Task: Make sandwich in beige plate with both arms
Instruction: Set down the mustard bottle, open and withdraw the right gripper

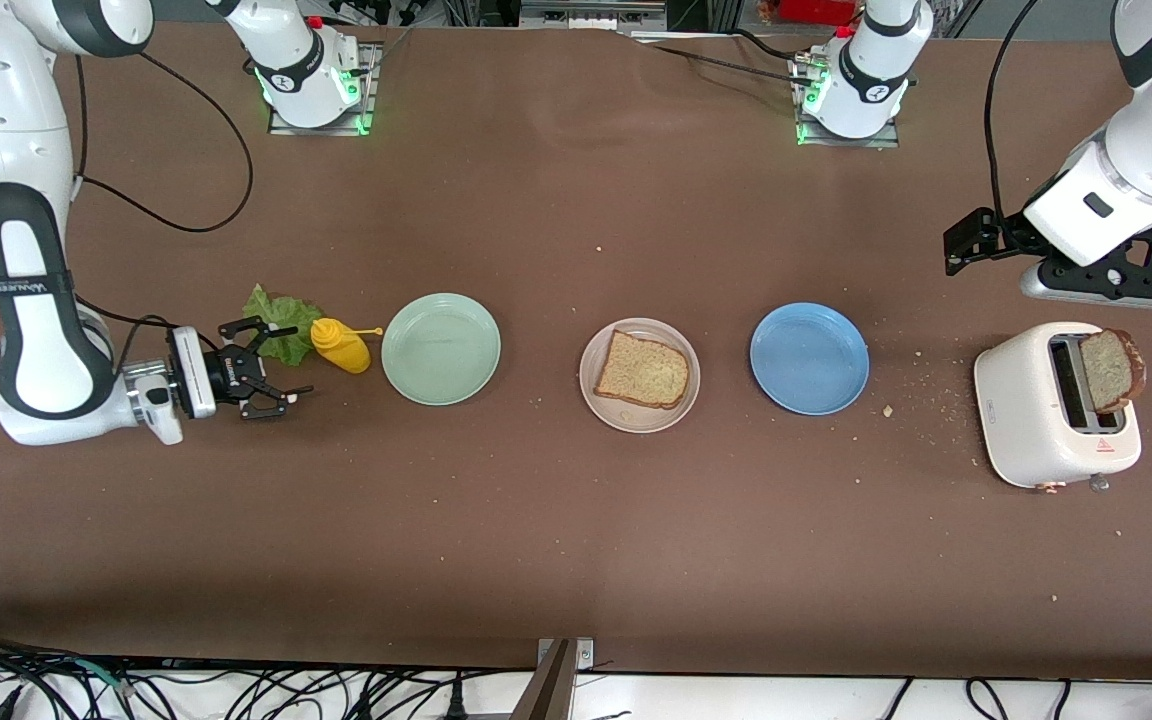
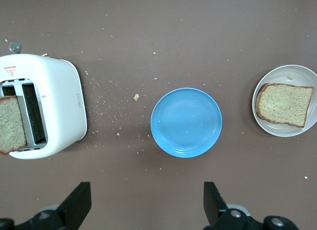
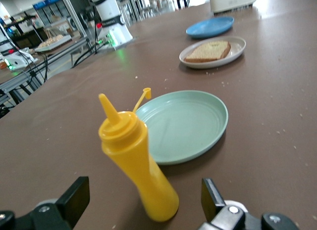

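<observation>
- Beige plate [image 1: 686,366] sitting mid-bench w/ one toast slice [image 1: 642,369] on it.
- Right gripper [image 1: 268,366] hanging low by mustard bottle [image 1: 340,345], fingers released.
- Left gripper [image 1: 966,243] waiting above toaster [image 1: 1021,410] at bench end, fingers released.

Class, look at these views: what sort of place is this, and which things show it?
Most likely a robotics lab staged as a kitchen: four arms bolted to a brown table, cables along its edge, metal racks in the right wrist view. Only the toaster, toast on the beige plate, green and blue plates, lettuce and mustard bottle are kitchen-like.
</observation>
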Action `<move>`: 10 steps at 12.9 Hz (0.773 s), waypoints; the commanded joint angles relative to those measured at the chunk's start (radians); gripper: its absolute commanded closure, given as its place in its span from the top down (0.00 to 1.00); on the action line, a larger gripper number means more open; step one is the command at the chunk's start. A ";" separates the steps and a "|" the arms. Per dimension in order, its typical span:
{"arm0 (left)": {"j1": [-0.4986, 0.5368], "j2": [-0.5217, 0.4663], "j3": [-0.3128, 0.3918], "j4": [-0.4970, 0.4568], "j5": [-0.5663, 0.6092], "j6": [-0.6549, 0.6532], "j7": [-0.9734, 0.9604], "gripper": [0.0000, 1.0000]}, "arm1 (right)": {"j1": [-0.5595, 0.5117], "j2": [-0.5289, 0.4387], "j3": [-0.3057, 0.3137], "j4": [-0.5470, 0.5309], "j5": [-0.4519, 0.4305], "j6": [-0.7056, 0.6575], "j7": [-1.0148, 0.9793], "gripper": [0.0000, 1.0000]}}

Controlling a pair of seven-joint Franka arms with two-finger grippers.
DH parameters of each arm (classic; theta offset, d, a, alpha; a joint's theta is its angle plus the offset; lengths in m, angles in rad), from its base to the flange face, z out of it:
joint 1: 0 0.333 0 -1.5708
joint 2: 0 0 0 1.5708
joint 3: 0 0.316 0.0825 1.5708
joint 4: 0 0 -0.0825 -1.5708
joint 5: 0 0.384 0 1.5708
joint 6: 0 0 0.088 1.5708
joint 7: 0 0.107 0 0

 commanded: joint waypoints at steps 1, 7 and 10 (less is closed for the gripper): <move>0.004 0.009 -0.002 0.025 0.000 -0.020 0.008 1.00 | -0.007 -0.141 -0.014 -0.017 -0.139 0.007 0.177 1.00; 0.004 0.007 -0.002 0.025 0.000 -0.021 0.010 1.00 | -0.004 -0.451 -0.018 -0.198 -0.513 0.189 0.677 1.00; 0.004 0.009 -0.002 0.025 0.000 -0.021 0.008 1.00 | 0.033 -0.545 -0.018 -0.296 -0.602 0.257 1.015 1.00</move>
